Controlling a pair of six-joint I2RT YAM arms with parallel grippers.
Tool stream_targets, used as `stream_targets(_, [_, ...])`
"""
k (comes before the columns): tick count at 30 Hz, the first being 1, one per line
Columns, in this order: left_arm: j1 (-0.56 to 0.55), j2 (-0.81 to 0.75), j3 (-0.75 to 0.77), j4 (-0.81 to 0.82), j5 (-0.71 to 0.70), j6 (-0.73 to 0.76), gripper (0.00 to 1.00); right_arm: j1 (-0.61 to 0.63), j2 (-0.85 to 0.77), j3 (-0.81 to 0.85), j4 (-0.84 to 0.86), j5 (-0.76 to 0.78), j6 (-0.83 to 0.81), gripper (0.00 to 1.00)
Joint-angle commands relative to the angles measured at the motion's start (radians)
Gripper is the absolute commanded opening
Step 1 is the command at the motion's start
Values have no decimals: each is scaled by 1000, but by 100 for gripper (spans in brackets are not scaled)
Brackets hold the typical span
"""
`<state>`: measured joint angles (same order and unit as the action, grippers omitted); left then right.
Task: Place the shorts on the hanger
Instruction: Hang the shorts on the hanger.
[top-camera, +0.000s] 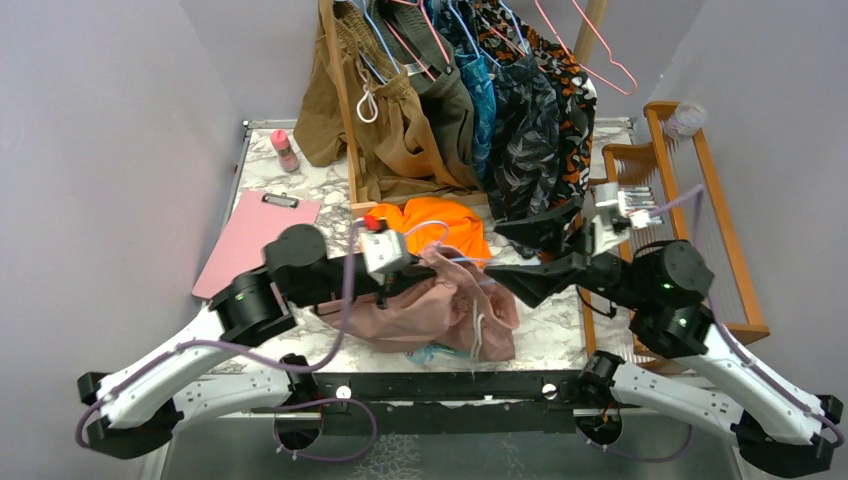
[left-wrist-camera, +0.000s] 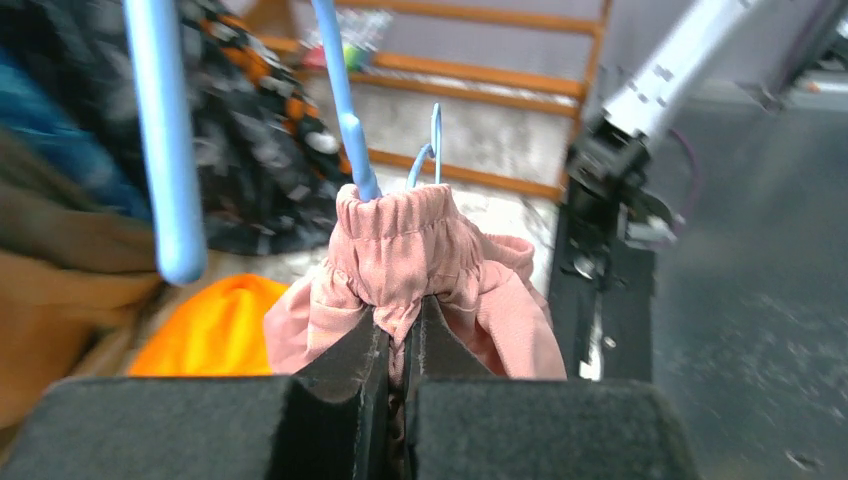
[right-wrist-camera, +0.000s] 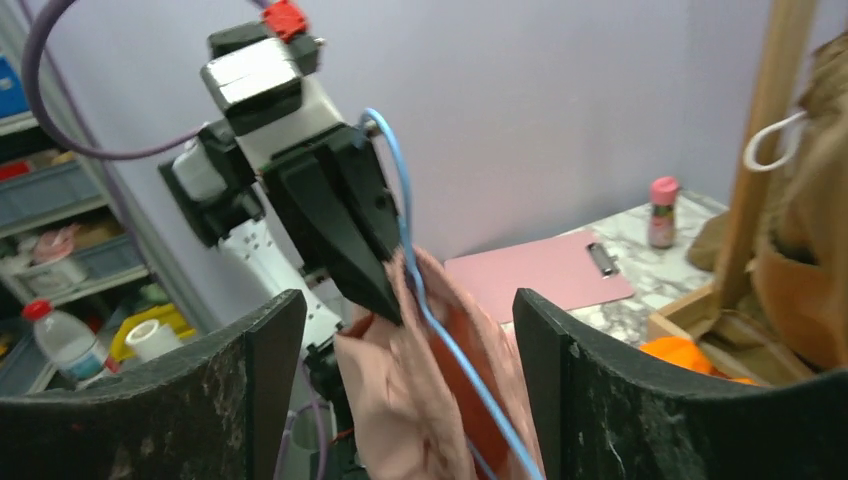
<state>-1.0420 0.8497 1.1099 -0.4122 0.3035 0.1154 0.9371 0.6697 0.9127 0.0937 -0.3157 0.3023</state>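
1. Far left: a pink clipboard (top-camera: 255, 235) lies right along the desk's (top-camera: 330, 190) left edge. A small pink-capped bottle (top-camera: 285, 150) stands near the back-left corner. Bare marble shows between the two.
2. The left claw (left-wrist-camera: 402, 325) is clamped tight on a bunched fold of the shorts' (top-camera: 420, 310) gathered waistband, holding them up off the desk.
3. The rest of the shorts hangs in the air over front centre, close to the desk's near edge. The orange shorts (top-camera: 440, 225) lie just behind them.
4. The hanger (left-wrist-camera: 345, 110) rises out of the pinched waistband, one blue wire going into the gathered fabric. Its hook pokes up behind.
5. At the back, a row of hung clothes (top-camera: 500, 110) fills the middle of the rear edge, so it's crowded back there.
6. The right claw (right-wrist-camera: 405, 390) has its jaws spread wide and holds nothing. It faces the left claw from just right of the shorts. In the wrist view, fabric and blue wire show in its gap, but it's hard to tell if anything touches.
7. Far right: a wooden slatted rack (top-camera: 700, 200) runs along the desk's right edge, right beside the right arm.
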Motion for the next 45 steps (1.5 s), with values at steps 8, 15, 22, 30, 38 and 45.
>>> stream_targets(8, [-1,-306,30,151,-372,58,0,6,-150,32,-353,476,136,84])
stream_targets(15, [-1,-293,81,182,-293,59,0,6,-96,-56,-328,453,308,85])
stream_targets(22, [-1,-305,79,178,-257,56,0,6,-27,-35,-350,521,467,84])
stream_targets(30, [-1,-329,51,174,-257,39,0,6,109,47,-472,391,473,78])
stream_targets(38, [-1,-334,30,174,-248,33,0,6,145,43,-463,337,457,47])
stream_targets(45, [-1,-334,17,176,-246,25,0,6,138,83,-404,312,385,1])
